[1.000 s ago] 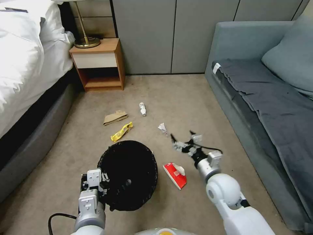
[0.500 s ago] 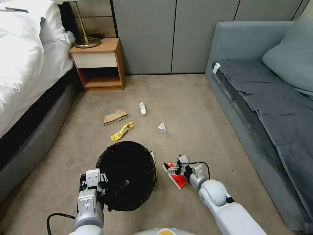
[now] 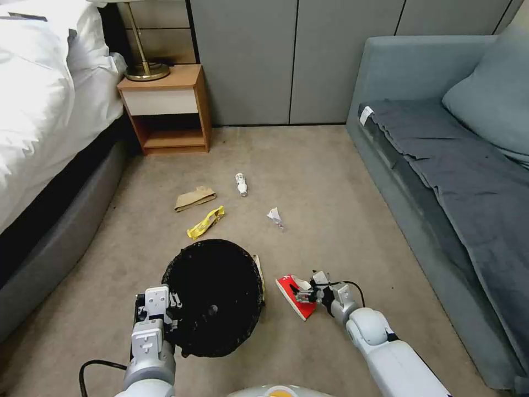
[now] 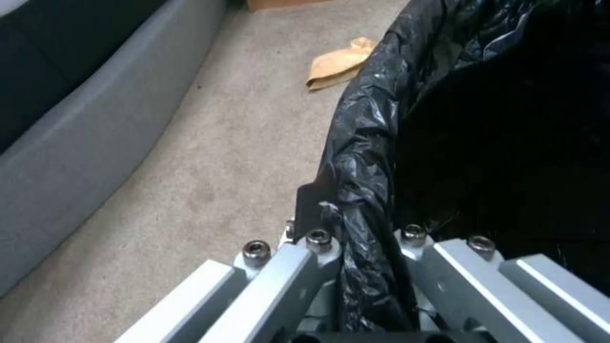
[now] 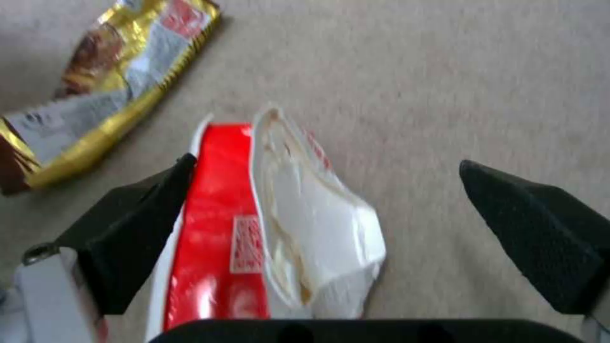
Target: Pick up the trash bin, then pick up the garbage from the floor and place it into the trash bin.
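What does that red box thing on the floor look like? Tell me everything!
The red-and-white carton is flattened, shiny red with a small label, and a torn white flap sticks up from it. It lies on the beige carpet, just right of the trash bin. The right gripper hangs over it, jaws wide open on either side, not yet squeezing.

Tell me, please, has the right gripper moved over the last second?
Yes. The right gripper has moved down toward the floor, to the red-and-white carton, jaws open.

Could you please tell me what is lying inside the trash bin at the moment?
Inside the trash bin, held at the rim by the left gripper, only the black liner shows, with one small pale spot near the bottom; the dark folds could hide anything else.
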### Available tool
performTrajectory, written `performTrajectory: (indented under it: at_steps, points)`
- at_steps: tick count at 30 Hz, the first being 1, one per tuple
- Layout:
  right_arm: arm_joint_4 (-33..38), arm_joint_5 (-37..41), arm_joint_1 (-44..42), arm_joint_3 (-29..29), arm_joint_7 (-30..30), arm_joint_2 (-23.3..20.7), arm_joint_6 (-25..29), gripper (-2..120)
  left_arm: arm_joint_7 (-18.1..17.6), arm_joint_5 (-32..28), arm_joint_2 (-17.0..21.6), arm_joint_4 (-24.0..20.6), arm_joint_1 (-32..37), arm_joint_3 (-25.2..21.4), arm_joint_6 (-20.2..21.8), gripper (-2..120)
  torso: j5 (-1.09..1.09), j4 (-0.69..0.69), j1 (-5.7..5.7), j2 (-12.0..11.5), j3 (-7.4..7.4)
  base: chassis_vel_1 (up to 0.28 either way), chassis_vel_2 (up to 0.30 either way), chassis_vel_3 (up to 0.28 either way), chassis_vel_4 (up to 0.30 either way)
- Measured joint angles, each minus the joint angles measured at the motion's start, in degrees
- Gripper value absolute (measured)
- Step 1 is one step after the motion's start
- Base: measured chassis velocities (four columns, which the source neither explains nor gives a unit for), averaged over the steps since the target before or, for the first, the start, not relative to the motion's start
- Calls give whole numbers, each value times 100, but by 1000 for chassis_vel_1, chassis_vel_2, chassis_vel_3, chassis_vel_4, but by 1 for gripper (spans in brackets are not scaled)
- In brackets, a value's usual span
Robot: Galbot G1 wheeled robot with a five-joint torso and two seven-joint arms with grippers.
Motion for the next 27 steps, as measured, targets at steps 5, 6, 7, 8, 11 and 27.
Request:
performTrajectory:
  at_steps: [5, 6, 7, 8, 11, 27]
  points:
    - [-350, -136, 28, 89, -6, 91, 138, 100, -1, 0, -2, 0, -2, 3, 0, 1, 0, 0, 0, 0, 0, 0, 0, 0, 0]
    - [-412, -162, 27, 100, -5, 106, 175, 100, -1, 0, -2, 0, -1, 2, 0, 1, 0, 0, 0, 0, 0, 0, 0, 0, 0]
    - [-412, -162, 27, 100, -5, 106, 175, 100, -1, 0, -2, 0, -1, 2, 0, 1, 0, 0, 0, 0, 0, 0, 0, 0, 0]
    - [-496, -199, 28, 117, -4, 126, 241, 97, -1, -1, -3, -1, 0, 2, -1, 1, 1, 0, 0, 0, 0, 0, 0, 0, 0]
    - [-594, -252, 26, 142, 2, 152, 342, 88, -2, -2, -6, -3, 1, 2, -2, 1, 0, 0, 0, 1, 0, 0, 0, 0, 0]
    - [-651, -329, 27, 139, 93, 210, 522, 30, -6, 10, -16, -11, -2, 30, -6, 1, 0, 0, 0, 0, 0, 0, 0, 0, 0]
